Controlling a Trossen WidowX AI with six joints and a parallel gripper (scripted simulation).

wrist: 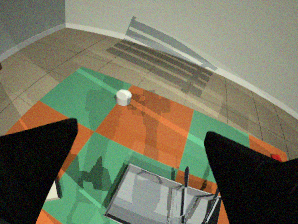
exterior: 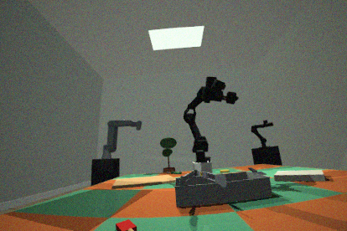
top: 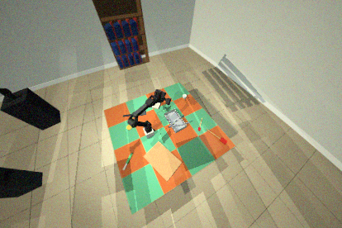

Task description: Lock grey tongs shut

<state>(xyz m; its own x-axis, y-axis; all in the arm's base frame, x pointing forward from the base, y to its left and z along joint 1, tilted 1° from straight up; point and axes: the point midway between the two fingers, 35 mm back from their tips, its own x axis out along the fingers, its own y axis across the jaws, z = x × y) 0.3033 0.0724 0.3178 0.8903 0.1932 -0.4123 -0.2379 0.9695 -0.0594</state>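
Note:
The grey roasting tin point(top: 171, 116) point(exterior: 224, 196) point(wrist: 133, 196) stands on the checkered mat. The grey tongs lie across it with their arms apart; one dark arm point(wrist: 185, 181) shows at the lower right in the wrist view. Which end is the hinge is too small to tell. The wooden board point(top: 160, 159) point(exterior: 144, 181) lies flat with nothing on it, on the other side of the tin from the gripper in the top view. My gripper point(top: 168, 101) point(wrist: 142, 132) is open and empty, high above the mat and apart from the tongs.
A small white round object point(top: 184, 96) point(wrist: 123, 97) stands beyond the tin. Two red-ended tools point(top: 223, 140) point(top: 199, 129) lie to the tin's right in the top view. A green-handled tool point(top: 129, 159) lies left of the board. A pale block point(exterior: 299, 175) lies beside the tin.

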